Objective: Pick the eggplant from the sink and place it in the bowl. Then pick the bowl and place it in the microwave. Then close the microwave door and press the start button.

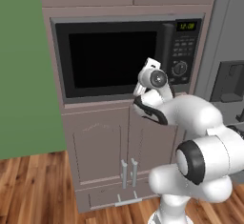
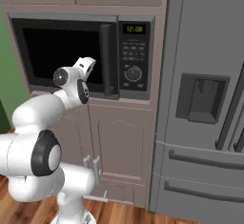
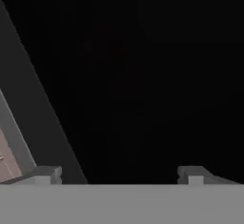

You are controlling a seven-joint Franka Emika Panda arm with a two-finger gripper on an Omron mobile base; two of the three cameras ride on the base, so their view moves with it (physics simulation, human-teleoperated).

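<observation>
A: Is any writing readable?
B: The green display [image 2: 134, 28] on the microwave [image 1: 126, 56] reads 12:00; the button labels are too small.
A: And the door?
B: The microwave door [image 1: 112, 58] is closed. The pincer [image 3: 119, 174] is spread wide, empty, just before the black glass, near the door's lower edge.

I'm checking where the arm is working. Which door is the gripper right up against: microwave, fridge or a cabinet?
The microwave door: the open gripper faces its black glass; the fridge stands off to the right.
</observation>
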